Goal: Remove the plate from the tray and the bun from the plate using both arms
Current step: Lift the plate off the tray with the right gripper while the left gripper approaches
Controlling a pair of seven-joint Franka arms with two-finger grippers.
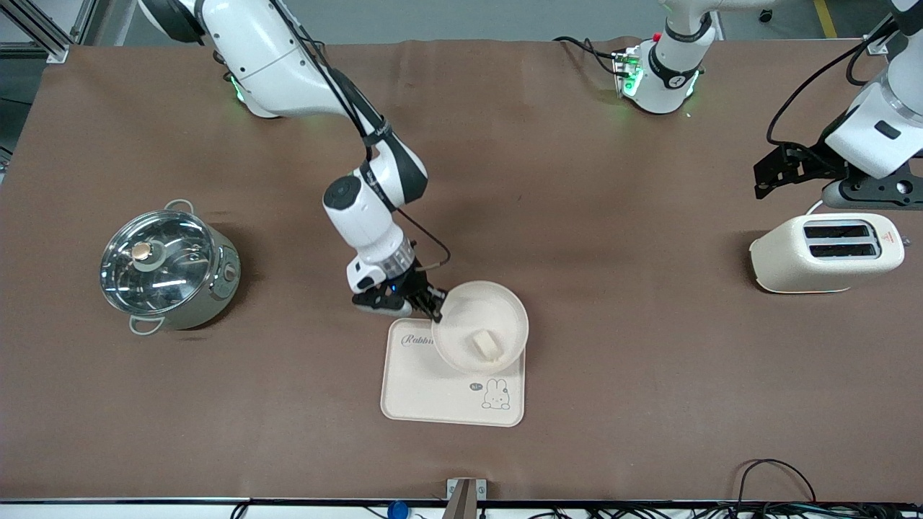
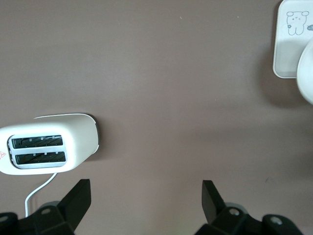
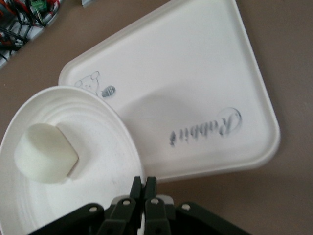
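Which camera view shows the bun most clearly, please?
The right wrist view: the bun is at the left of it, lying in the plate that the right gripper pinches by the rim. The front view shows the bun whole but small. The left wrist view shows only the plate's edge, no bun.

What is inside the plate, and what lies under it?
The bun sits in the plate, pinched by the right gripper. Under it is the rabbit tray; whether they touch is hidden.

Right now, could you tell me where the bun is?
The bun lies in the plate, which the right gripper pinches by the rim, partly over the rabbit tray near the table's middle.
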